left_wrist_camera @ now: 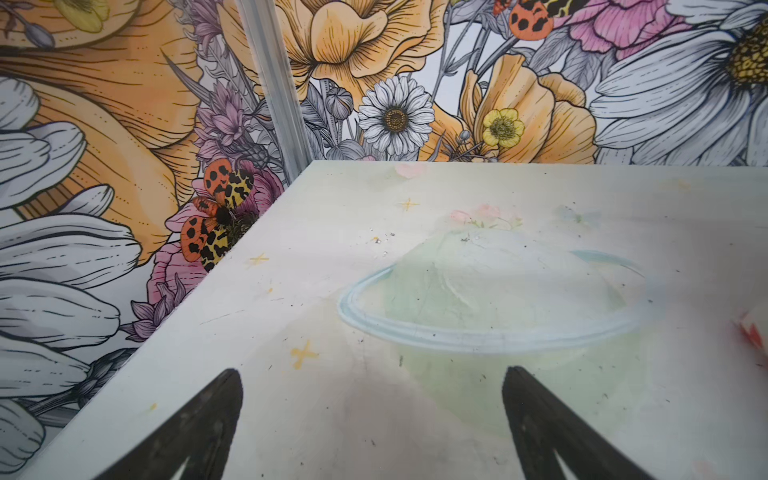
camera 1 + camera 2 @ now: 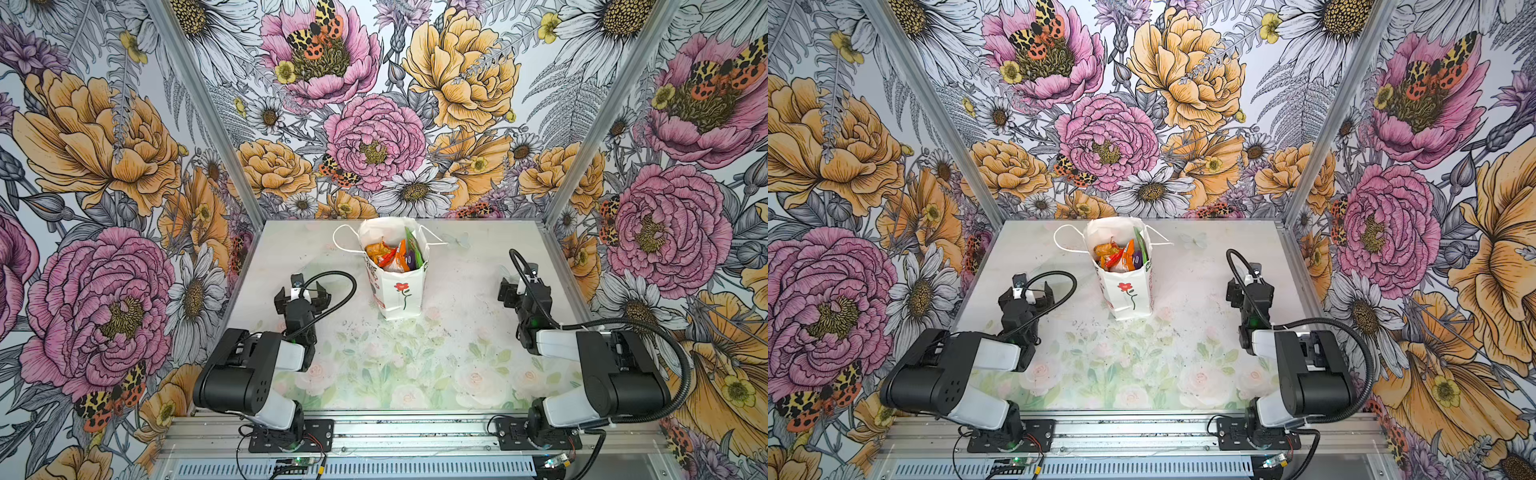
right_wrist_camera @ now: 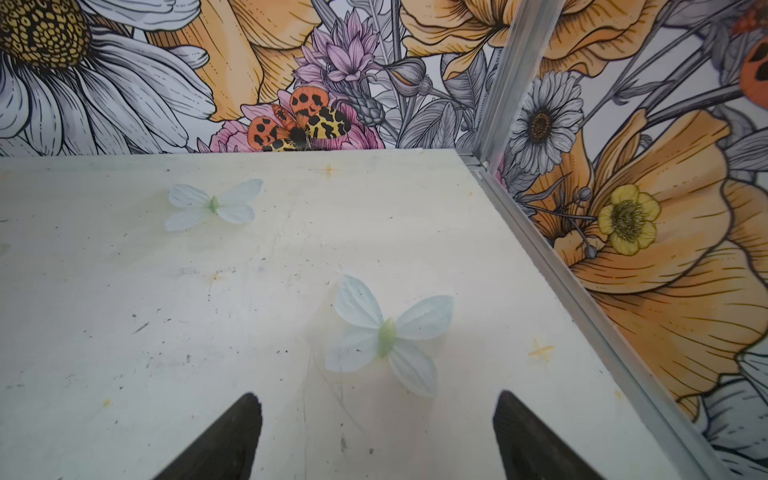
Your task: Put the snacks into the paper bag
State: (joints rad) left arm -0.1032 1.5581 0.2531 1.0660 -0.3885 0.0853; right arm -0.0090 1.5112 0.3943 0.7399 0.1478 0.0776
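Bench: pale, worn print. In both top views you see faint pink roses and green leaves across the lower middle. Dark specks and scuffs lie just below the paper bag. The right wrist view shows pale blue butterfly prints and small yellow stars. The left wrist view shows a faded ringed planet print.

Room: three walls papered with large peonies, daisies and spotted moths. Aluminium posts stand at the two back corners. An aluminium rail along the bottom edge carries both arm bases.

The paper bag stands upright on the bench at upper centre of the frame, well out from the back wall, mouth open. The snacks sit inside it; you can make out orange, red, purple and green packets at the mouth.

Left tool: released, jaws spread, bare bench between them. It sits left of the bag, well apart.

Right tool: released, jaws spread over a butterfly print, gripping nothing. It sits at right of frame, well apart from the bag.
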